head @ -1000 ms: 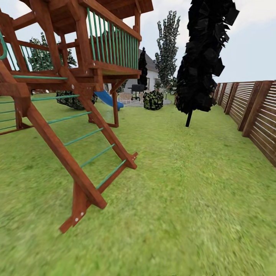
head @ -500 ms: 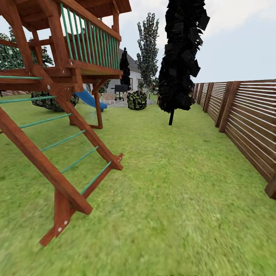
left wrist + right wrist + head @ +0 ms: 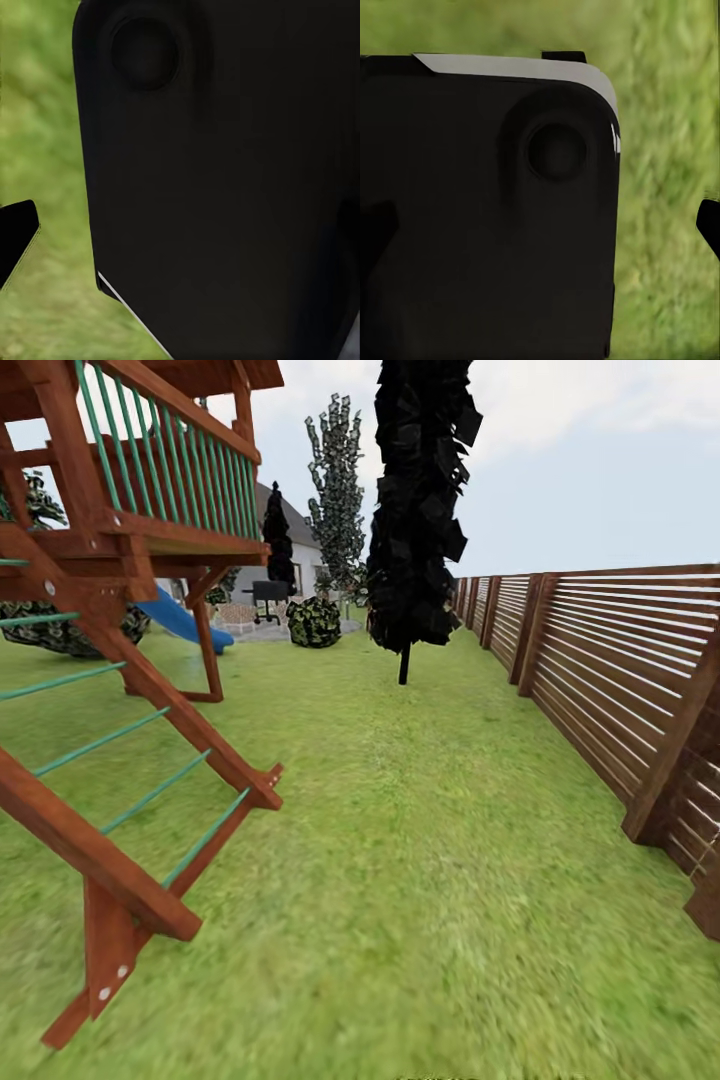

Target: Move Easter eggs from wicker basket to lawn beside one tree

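The lawn (image 3: 420,840) bears a wooden play tower (image 3: 120,660); a fence (image 3: 610,680) borders it.

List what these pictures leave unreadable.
- Both wrist views: a black robot part close to the lens hides most of the lawn; the grippers' state cannot be told.
- Head view: the play tower is cut off by the top and left edges.
- Head view: the grill and house are too small for detail.
- Head view: the fence runs off the right edge.
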